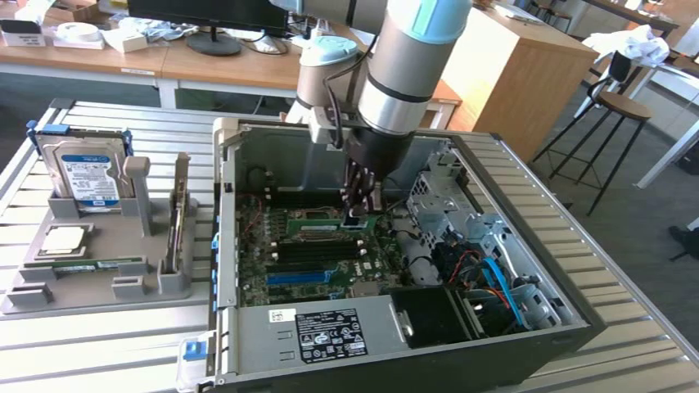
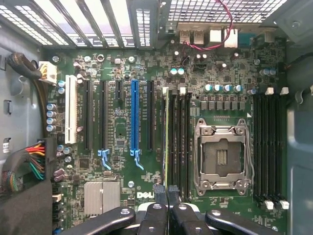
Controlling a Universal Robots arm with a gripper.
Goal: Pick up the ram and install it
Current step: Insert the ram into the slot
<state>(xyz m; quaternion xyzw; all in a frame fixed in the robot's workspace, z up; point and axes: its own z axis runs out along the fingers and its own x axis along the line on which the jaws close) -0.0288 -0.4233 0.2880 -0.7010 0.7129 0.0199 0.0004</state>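
The jaws are closed on the ram [image 2: 165, 139], pinching one end of it between two dark fingertips [image 2: 159, 190]. In the wrist view the gripper [image 2: 166, 192] holds the stick edge-on, so it reads as a thin pale-green line running away from the tips. It lies in line with a bank of long black slots [image 2: 180, 142], just beside the empty CPU socket [image 2: 221, 156]. Whether its edge is seated in a slot or just above one cannot be told.

In the exterior view the gripper [image 1: 359, 214] points straight down at the centre of the frame, low over the green motherboard [image 1: 317, 258] inside the open computer case [image 1: 480, 327]. The grey arm [image 1: 399, 82] rises from it to the top edge.

Towards the exterior view's left, close beside the case, a grey holder [image 1: 164, 282] sits on the slatted table [image 1: 110, 344]. It carries a second green stick [image 1: 93, 264] lying flat, a square silver chip [image 1: 64, 239] and an upright hard drive [image 1: 90, 176]
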